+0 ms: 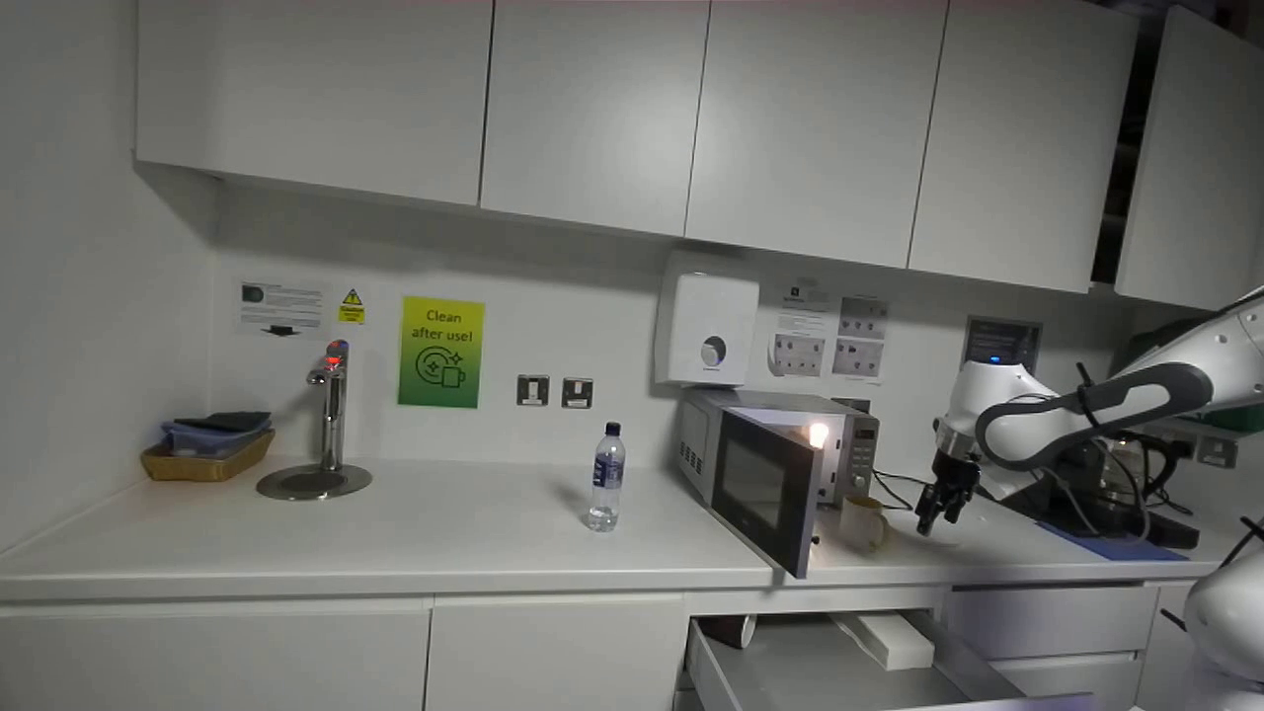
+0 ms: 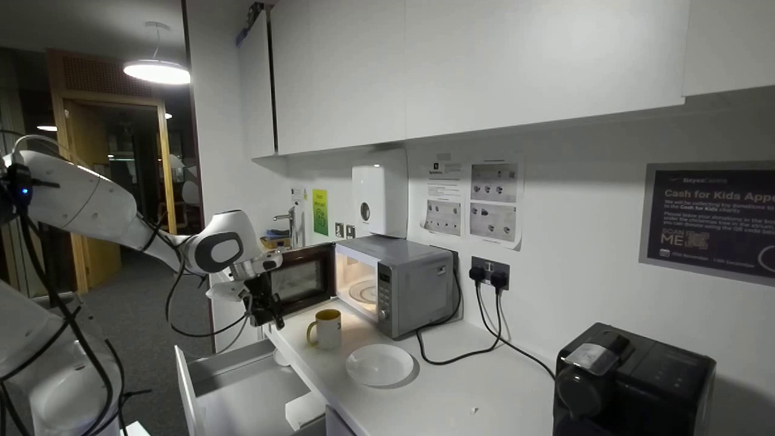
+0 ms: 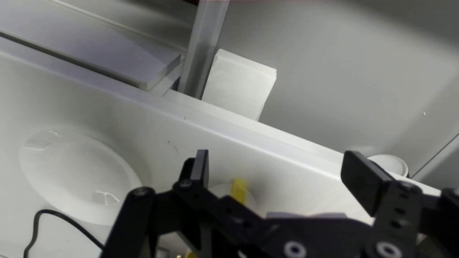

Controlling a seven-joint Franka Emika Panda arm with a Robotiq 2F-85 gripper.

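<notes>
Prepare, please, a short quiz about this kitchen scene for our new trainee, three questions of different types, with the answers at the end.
1. True or false: the microwave door stands open.
2. Choose one: what colour is the inside of the mug? a) blue b) yellow c) red
3. Short answer: does the tool hold anything, and how do its jaws stand?

Key:
1. True.
2. b.
3. It holds nothing; its jaws stand open.

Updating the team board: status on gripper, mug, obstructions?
Gripper open, holding nothing. White mug upright on counter, not held. Microwave door and drawer open close by: possible snags.
</notes>
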